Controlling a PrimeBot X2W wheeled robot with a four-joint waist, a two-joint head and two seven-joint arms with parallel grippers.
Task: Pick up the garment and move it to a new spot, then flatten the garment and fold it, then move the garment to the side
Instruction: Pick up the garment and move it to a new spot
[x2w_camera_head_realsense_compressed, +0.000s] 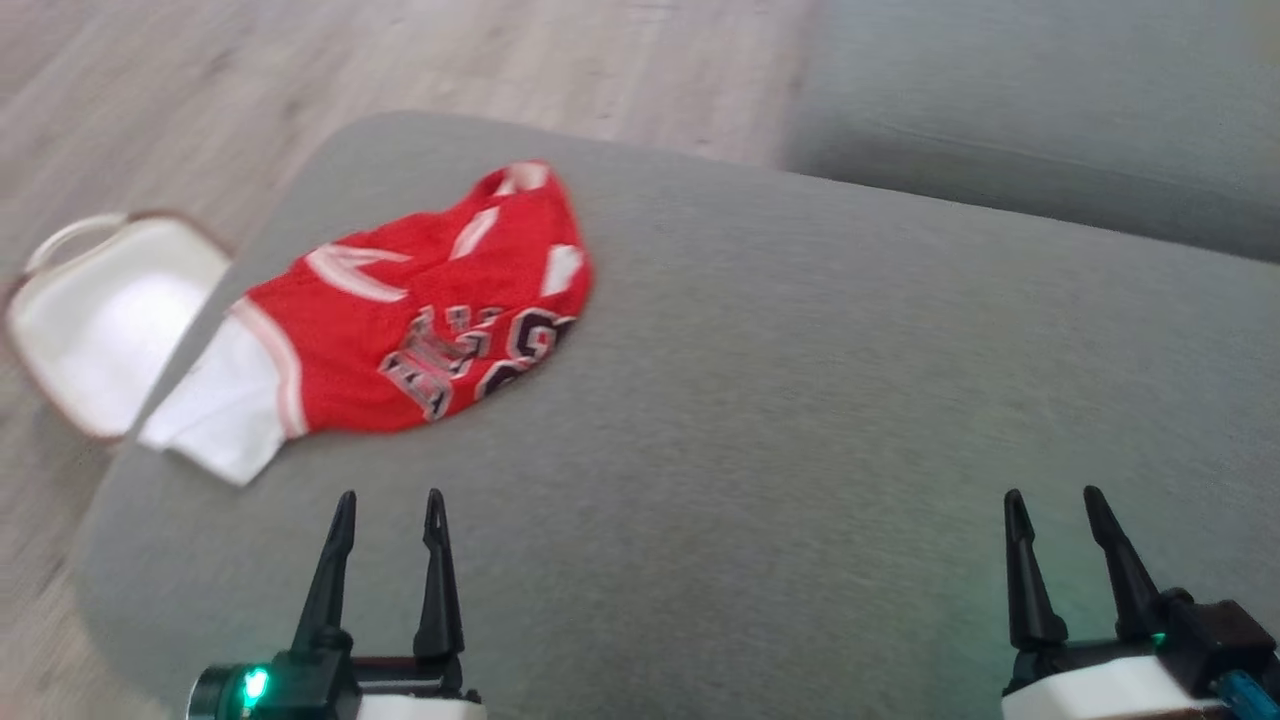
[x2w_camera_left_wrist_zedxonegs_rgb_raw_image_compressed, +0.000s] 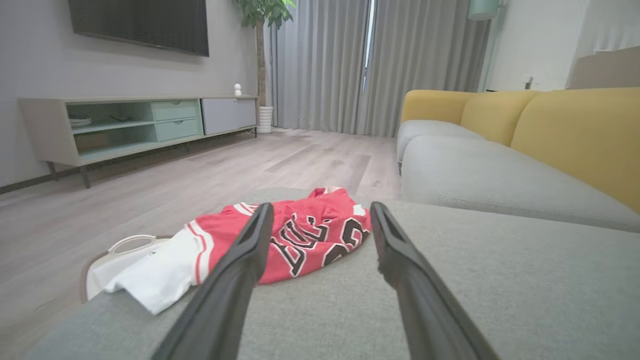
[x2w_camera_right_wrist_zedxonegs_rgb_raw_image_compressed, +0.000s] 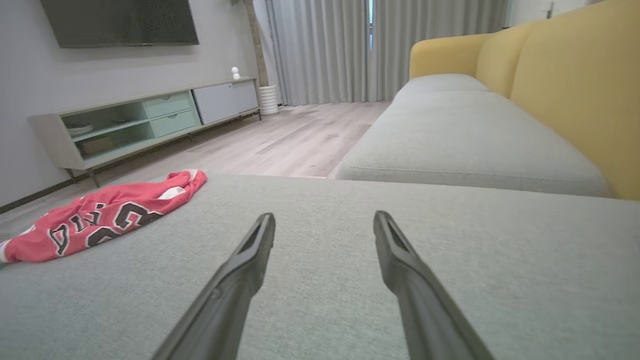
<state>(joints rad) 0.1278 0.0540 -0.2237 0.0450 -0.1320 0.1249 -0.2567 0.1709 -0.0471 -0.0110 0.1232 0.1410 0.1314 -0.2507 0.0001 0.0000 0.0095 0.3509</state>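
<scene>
A crumpled red garment (x2w_camera_head_realsense_compressed: 420, 320) with black and white lettering and a white part lies on the far left of the grey cushion (x2w_camera_head_realsense_compressed: 800, 420). Its white end hangs near the cushion's left edge. The left wrist view shows the garment (x2w_camera_left_wrist_zedxonegs_rgb_raw_image_compressed: 300, 240) just ahead of my fingers; in the right wrist view the garment (x2w_camera_right_wrist_zedxonegs_rgb_raw_image_compressed: 100, 220) lies far to the left. My left gripper (x2w_camera_head_realsense_compressed: 390, 505) hovers open a short way in front of it, holding nothing. Over bare cushion at the lower right, my right gripper (x2w_camera_head_realsense_compressed: 1055, 500) is open and empty.
A white basket (x2w_camera_head_realsense_compressed: 110, 320) with a brown rim stands on the wood floor by the cushion's left edge. A grey sofa seat (x2w_camera_head_realsense_compressed: 1040, 110) with yellow backs (x2w_camera_left_wrist_zedxonegs_rgb_raw_image_compressed: 580, 135) runs behind the cushion. A TV cabinet (x2w_camera_left_wrist_zedxonegs_rgb_raw_image_compressed: 135, 125) lines the left wall.
</scene>
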